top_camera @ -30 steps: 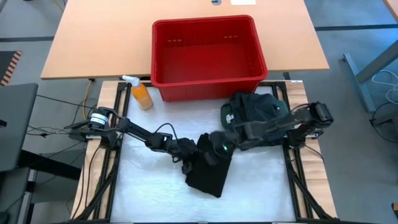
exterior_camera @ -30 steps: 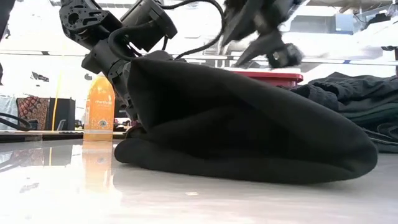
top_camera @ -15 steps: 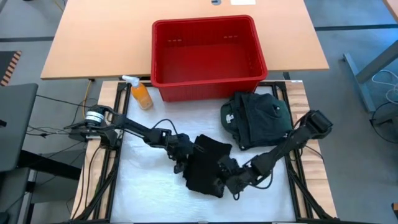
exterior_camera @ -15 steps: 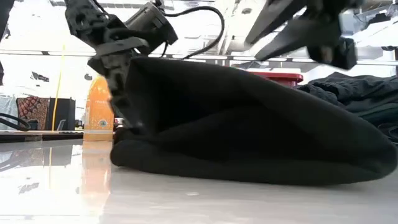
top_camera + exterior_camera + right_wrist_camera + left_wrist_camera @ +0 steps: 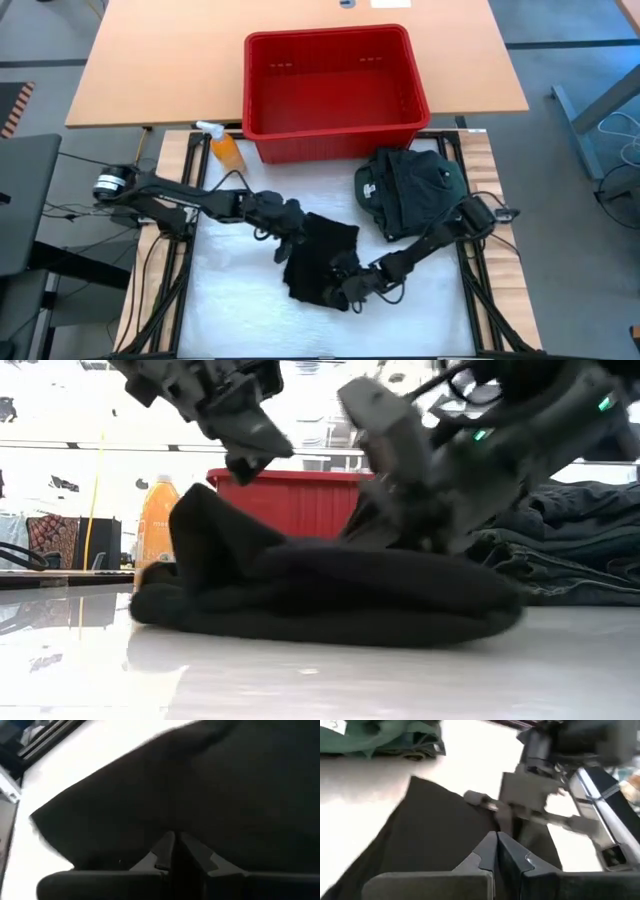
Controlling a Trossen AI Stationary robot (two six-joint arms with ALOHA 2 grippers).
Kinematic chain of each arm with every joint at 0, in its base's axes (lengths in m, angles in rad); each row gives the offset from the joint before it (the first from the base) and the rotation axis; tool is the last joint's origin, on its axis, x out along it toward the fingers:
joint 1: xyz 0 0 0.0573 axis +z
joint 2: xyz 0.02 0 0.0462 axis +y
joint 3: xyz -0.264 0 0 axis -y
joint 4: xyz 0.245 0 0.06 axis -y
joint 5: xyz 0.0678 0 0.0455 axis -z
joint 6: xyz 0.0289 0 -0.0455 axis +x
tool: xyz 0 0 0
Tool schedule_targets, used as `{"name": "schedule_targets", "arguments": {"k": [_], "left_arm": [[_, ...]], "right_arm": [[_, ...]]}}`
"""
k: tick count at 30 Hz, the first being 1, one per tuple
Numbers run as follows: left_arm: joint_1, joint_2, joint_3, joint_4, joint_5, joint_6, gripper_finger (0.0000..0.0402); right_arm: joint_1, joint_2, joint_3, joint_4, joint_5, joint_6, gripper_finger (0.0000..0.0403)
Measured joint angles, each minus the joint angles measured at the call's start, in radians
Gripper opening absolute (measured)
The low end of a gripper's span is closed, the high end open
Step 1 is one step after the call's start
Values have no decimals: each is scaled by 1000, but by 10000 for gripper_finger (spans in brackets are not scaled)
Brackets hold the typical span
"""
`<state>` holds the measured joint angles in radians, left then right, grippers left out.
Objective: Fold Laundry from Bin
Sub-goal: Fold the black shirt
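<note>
The right gripper [image 5: 345,288], fingers nearly together on the black garment [image 5: 322,258] lying well in front of the red bin [image 5: 330,90], with the closed left gripper [image 5: 285,247] empty above its left side, should pull evenly to keep the fold flat.

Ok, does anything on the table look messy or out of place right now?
Only the black garment mid-table: it lies rumpled and bunched, not flat. The folded pile beside the bin looks tidy, the bin is empty, and the spray bottle stands upright.
</note>
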<state>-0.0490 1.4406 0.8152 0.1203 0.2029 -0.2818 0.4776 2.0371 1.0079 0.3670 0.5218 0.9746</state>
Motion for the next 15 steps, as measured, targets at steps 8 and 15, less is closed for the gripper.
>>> {"name": "schedule_targets", "arguments": {"k": [8, 15], "left_arm": [[64, 206, -2, -60, -85, -16, 0], [141, 163, 0, -93, -299, -30, 0]], "right_arm": [[1, 28, 26, -8, -11, 32, 16], [12, -68, 20, -119, -41, 4, 27]]}}
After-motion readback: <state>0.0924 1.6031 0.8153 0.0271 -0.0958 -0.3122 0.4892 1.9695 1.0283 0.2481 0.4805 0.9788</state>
